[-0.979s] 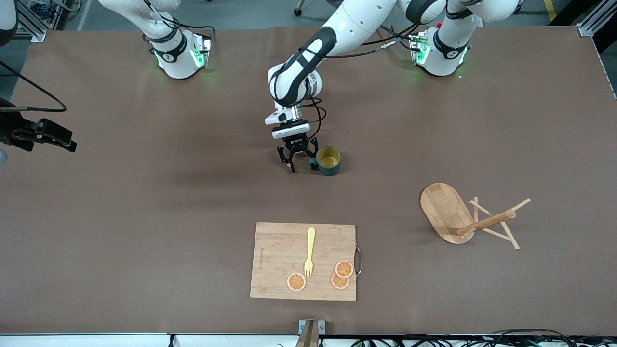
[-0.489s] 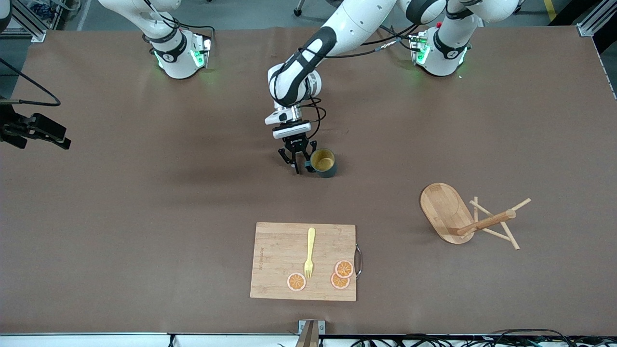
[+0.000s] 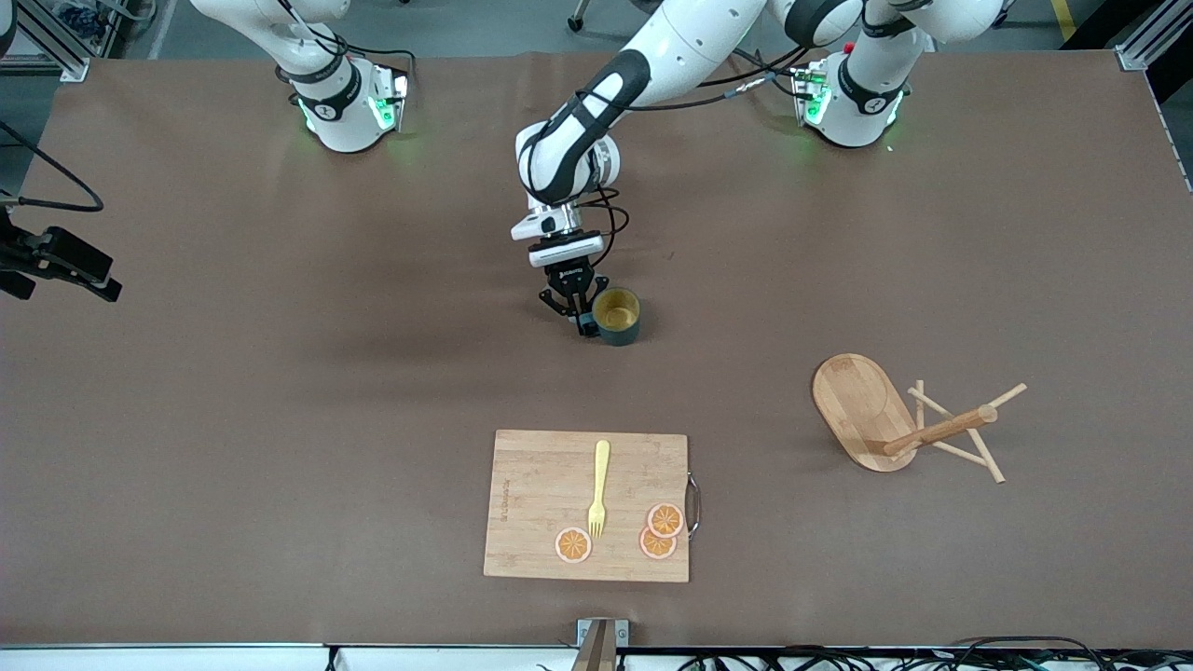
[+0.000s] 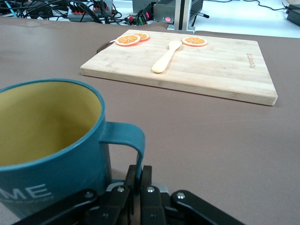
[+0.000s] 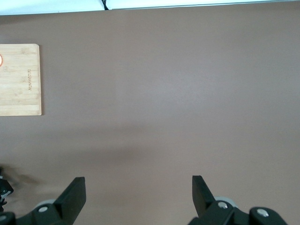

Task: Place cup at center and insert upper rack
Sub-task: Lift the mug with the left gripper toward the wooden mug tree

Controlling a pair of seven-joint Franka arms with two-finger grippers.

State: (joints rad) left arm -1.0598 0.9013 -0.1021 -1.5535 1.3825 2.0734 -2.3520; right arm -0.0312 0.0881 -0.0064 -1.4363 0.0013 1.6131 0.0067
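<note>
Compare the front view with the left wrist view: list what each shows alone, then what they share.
Front view only: the upright light wooden mug tree toward the left arm's end of the table, and the right claw, waiting open over the table's edge.
Left wrist view only: white lettering on the cup's wall.
Both: the dark teal cup, the left claw shut on its handle, and the bamboo cutting board.

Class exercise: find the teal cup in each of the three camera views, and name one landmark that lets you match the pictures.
Front view: the cup stands mid-table, its handle in the left gripper.
Left wrist view: cup fills the foreground.
Right wrist view: not in it.
Shared landmark: the cutting board.
</note>
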